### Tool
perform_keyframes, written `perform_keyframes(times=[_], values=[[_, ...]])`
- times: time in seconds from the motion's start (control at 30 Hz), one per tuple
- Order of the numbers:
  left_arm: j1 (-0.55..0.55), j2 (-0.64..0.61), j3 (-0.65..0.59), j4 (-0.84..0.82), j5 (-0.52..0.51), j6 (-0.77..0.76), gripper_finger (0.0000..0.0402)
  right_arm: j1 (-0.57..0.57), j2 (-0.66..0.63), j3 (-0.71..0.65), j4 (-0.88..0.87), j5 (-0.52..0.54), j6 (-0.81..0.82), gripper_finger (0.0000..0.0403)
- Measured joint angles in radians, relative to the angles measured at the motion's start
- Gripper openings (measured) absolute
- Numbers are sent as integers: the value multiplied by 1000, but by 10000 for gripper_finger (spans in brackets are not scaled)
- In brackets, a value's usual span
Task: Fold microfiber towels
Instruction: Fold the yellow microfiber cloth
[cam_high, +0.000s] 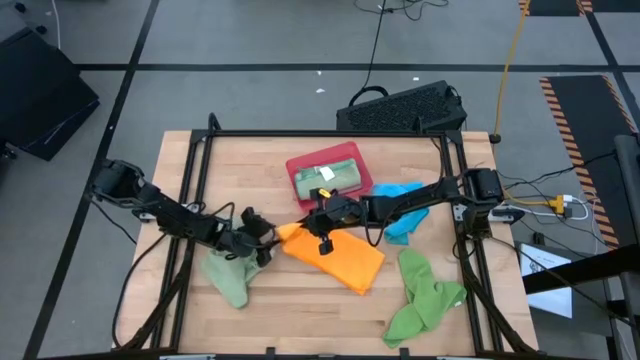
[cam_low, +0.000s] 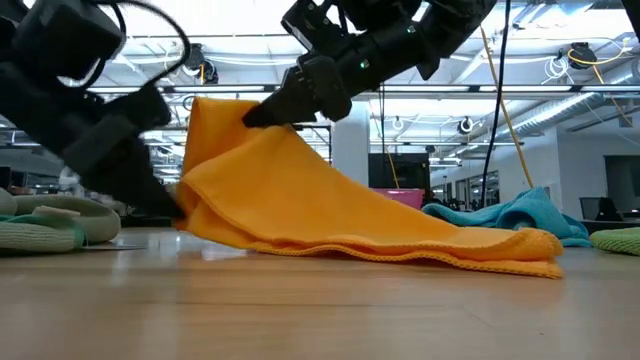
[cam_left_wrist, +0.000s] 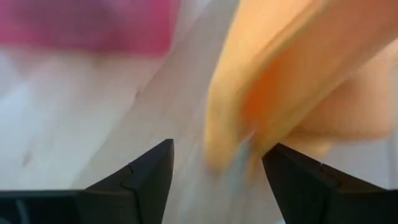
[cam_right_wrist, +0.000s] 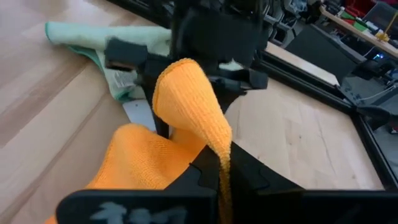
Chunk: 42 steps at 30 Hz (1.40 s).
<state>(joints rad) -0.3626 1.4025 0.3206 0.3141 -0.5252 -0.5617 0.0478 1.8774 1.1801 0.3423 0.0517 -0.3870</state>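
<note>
Right end effector (cam_high: 312, 221) pinching orange towel (cam_high: 335, 255) corner aloft | left end effector (cam_high: 268, 236) wide, just beside towel's edge

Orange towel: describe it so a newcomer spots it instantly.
On the wooden table, just in front of the red tray, lies the orange towel. The right gripper pinches one raised corner. It is the only orange cloth; its neighbours are green or blue.
</note>
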Motion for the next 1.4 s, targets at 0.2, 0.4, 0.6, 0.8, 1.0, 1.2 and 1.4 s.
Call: perform_keyframes(times=[0.2,0.4,0.6,0.8,1.0,1.2,1.4], values=[[2,0,0,102,-7,94,246,-14,0,0,-6,0,8,4],[17,0,0,81,-20,112,246,-14,0,0,-10,0,4,4],[40,0,0,79,-13,155,246,-14,0,0,-9,0,5,4],[82,0,0,79,87,207,240,-14,0,0,-6,0,7,4],[116,43,0,95,105,214,195,-14,1,0,1,-1,9,4],[136,95,1,159,121,239,163,-14,1,0,9,-1,12,4],[132,118,0,143,162,238,98,-14,1,0,9,-1,12,4]])
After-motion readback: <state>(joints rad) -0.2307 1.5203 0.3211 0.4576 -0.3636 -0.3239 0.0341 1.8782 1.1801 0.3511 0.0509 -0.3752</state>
